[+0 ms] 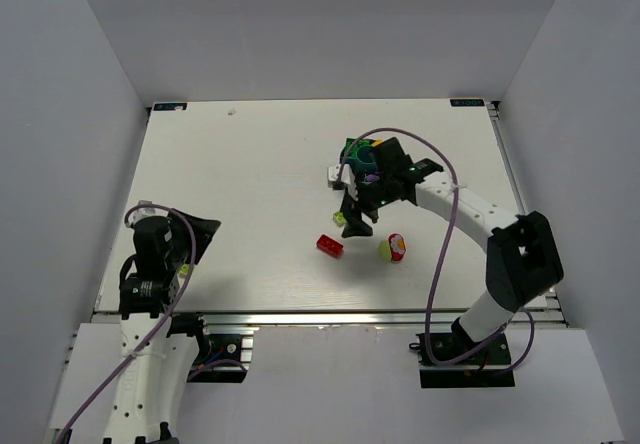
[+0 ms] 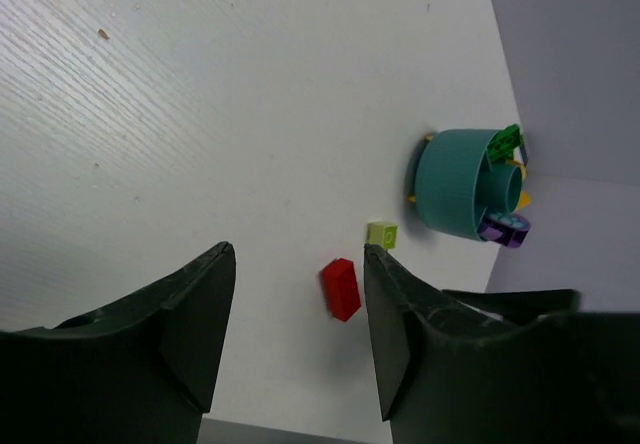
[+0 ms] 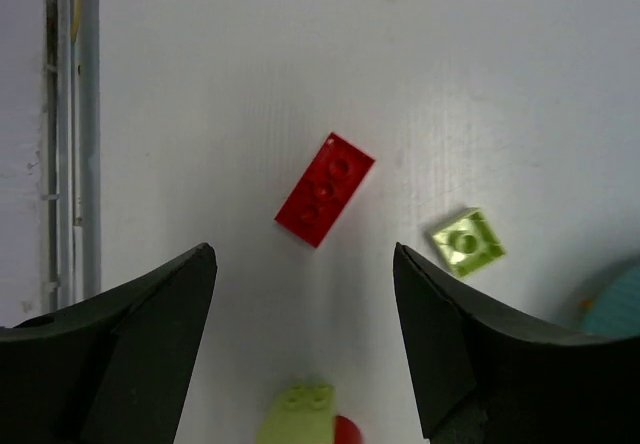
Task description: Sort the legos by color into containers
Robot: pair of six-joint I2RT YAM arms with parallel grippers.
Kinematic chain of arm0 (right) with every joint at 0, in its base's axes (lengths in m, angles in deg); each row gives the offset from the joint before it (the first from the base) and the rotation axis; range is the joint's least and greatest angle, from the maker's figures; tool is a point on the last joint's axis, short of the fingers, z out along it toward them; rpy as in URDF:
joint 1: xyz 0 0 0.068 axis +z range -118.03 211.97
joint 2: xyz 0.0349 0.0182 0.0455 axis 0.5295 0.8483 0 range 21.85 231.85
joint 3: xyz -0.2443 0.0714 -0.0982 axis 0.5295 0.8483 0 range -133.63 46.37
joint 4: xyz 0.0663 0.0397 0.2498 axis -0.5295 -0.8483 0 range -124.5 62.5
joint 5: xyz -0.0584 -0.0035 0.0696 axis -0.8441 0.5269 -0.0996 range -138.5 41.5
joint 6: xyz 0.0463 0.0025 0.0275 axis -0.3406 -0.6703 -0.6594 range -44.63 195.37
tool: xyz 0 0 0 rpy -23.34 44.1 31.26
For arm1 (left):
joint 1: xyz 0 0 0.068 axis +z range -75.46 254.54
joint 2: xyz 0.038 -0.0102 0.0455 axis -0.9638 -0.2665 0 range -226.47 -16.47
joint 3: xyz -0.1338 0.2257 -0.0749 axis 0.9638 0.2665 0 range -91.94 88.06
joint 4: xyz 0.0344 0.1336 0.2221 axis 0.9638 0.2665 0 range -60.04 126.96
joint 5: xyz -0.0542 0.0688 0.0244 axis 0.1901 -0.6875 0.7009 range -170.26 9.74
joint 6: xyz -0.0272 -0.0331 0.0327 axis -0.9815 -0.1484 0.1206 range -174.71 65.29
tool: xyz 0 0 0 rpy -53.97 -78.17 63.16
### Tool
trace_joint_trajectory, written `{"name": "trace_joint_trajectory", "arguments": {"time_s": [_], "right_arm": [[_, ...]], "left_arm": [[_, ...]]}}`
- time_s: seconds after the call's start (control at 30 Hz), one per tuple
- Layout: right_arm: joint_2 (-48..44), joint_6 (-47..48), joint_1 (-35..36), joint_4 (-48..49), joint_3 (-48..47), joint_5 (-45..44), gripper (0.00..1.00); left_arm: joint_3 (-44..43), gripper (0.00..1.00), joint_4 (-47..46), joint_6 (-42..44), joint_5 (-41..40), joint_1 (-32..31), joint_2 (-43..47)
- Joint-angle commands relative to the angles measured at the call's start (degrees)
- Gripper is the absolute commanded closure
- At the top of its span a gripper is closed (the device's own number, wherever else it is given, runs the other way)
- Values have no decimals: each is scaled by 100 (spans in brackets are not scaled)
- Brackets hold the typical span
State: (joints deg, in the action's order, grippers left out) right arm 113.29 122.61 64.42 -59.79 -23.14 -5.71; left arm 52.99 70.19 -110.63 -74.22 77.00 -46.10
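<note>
White, faintly grained counter [image 1: 250, 184] enclosed on three sides by plain pale walls [image 1: 70, 114]; aluminium rail [image 1: 330, 318] fitted along near edge.

Your bench [image 2: 200, 114] looks matt white, finely grained; red brick [image 3: 325, 189] glossy plastic, teal bowl [image 2: 450, 179] smooth plastic, fingers [image 3: 120, 354] matt black.

The left arm [image 1: 140, 384] and right arm [image 1: 480, 214] are each built of smooth white links joined by chunky black joint housings. A thin lilac cable [image 1: 438, 274] loops loosely along each arm. The left gripper [image 2: 298, 264] and right gripper [image 3: 302, 264] each have 2 matte black, wedge-shaped fingers [image 3: 130, 344]. Black base plates [image 1: 465, 374] sit at the near edge of the tabletop [image 1: 250, 164].
</note>
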Motion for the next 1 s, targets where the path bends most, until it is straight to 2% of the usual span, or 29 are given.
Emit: {"name": "trace_joint_trajectory", "arguments": {"time_s": [0.0,0.07,0.1,0.3,0.37,0.5,0.6,0.7,0.97], "right_arm": [[128,-926,446,-348,-203,-777,24],[111,-1165,779,-287,-45,-912,22],[76,-1269,885,-60,34,-1260,21],[471,-3052,1483,311,-62,-2764,19],[647,-3509,1650,338,-132,-3125,15],[954,-3775,1906,443,-220,-4101,11],[1060,-3784,1950,531,-264,-4261,11],[1244,-3758,1958,671,-317,-4594,13],[1517,-3538,1967,979,-387,-4657,34]], "left_arm": [[35,35,142,-15,2,26,194],[35,33,274,-24,-24,18,316],[44,32,327,-33,-33,18,361],[-17,31,670,-121,-121,18,677],[-35,31,802,-164,-165,18,774],[-105,31,1030,-235,-252,18,1028],[-140,31,1198,-279,-314,18,1143],[-141,31,1303,-314,-332,26,1257],[-193,31,1426,-297,-358,18,1310]]}}
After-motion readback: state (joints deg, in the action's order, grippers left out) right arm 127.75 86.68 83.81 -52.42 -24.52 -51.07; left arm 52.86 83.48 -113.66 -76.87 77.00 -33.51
